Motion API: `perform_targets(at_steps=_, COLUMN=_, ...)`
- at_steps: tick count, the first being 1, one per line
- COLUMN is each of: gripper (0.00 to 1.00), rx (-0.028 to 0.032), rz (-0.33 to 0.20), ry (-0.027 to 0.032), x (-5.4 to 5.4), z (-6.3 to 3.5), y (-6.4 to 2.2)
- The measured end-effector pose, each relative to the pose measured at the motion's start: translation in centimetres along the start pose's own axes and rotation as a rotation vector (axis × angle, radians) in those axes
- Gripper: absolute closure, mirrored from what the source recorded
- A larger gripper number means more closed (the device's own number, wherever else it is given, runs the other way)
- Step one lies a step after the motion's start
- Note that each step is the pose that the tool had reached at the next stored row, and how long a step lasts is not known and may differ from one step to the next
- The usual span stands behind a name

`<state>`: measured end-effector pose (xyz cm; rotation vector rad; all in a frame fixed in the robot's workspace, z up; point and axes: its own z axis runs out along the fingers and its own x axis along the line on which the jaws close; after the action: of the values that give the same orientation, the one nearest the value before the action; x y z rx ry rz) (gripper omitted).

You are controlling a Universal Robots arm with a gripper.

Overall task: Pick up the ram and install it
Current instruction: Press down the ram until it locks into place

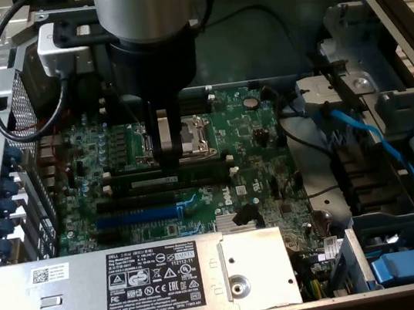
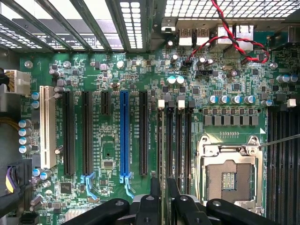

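The robot's black gripper [image 1: 167, 157] hangs straight down from the thick grey arm into the open computer case. Its tip is low over the green motherboard [image 1: 259, 166], just in front of the square metal processor socket [image 1: 189, 138]. I cannot tell whether the gripper is clamped or loose: from the wrist the gripper [image 2: 164, 194] shows as dark metal close over the memory slots, and nothing there settles it. Directly under the tip lies the ram [image 1: 165, 180], a long, thin, dark green circuit-board stick with a narrow white label strip. It stands on edge in the row of memory slots, and the tip seems to meet its upper edge, though contact is hard to confirm. Its long axis runs from the exterior view's left to the exterior view's right, parallel to the long black motherboard slots [image 1: 140, 201] and the blue expansion slot [image 1: 134, 216] nearer the camera. The gripper comes down at about the middle of the stick's length, so roughly equal lengths stretch out to either side. I judge the stick to be at its slot already, level with the board. Whether it is fully seated I cannot say. Nearer still sits the silver power supply box [image 1: 73, 300] with its black label.
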<state>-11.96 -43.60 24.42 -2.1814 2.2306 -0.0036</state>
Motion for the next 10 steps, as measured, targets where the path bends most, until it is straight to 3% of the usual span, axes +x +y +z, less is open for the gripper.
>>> perform_targets(at_steps=10, gripper=0.9, rx=0.0, rz=0.0, ry=0.0, x=0.0, z=0.0, y=0.0)
